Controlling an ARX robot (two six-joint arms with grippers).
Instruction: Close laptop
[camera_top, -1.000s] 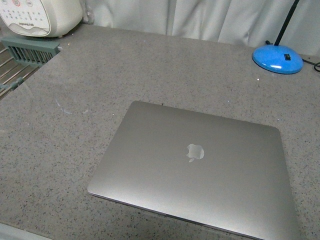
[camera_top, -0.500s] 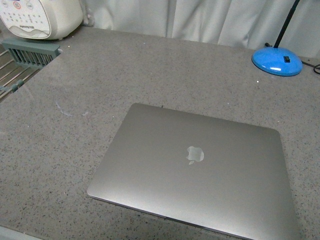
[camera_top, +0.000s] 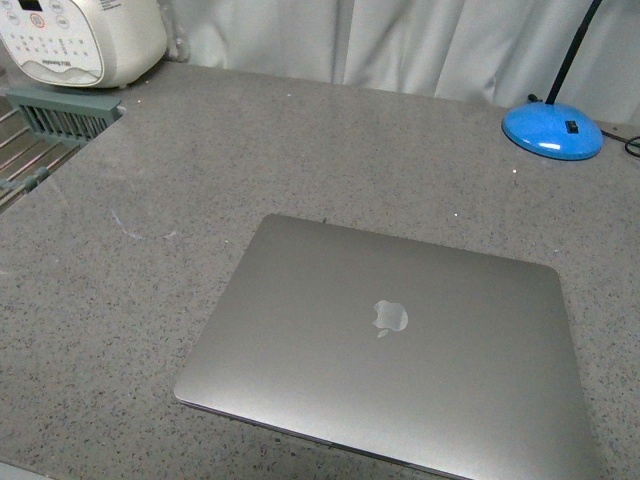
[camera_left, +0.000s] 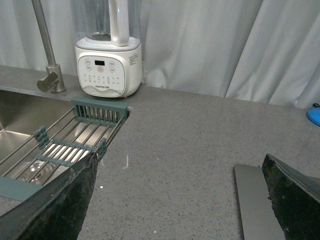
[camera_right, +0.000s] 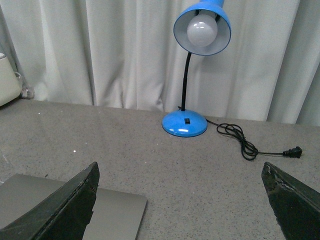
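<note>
View shifted slightly; laptop (camera_top: 385, 345) shut, both pincers apparently agape

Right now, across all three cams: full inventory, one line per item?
laptop: 1, grey, lid shut, flat on the counter, front centre.
desk lamp: 1, blue, far right of the counter, cord unplugged.
blender base: 1, white, far left by the sink.
faucet: 1, steel, behind the sink.
sink: 1, steel, left of the counter.
drying rack: 1, grey-green, across the sink.
curtain: white, behind the counter.
counter: 1, grey speckled.
left claw: open, empty.
right claw: open, empty.
</note>
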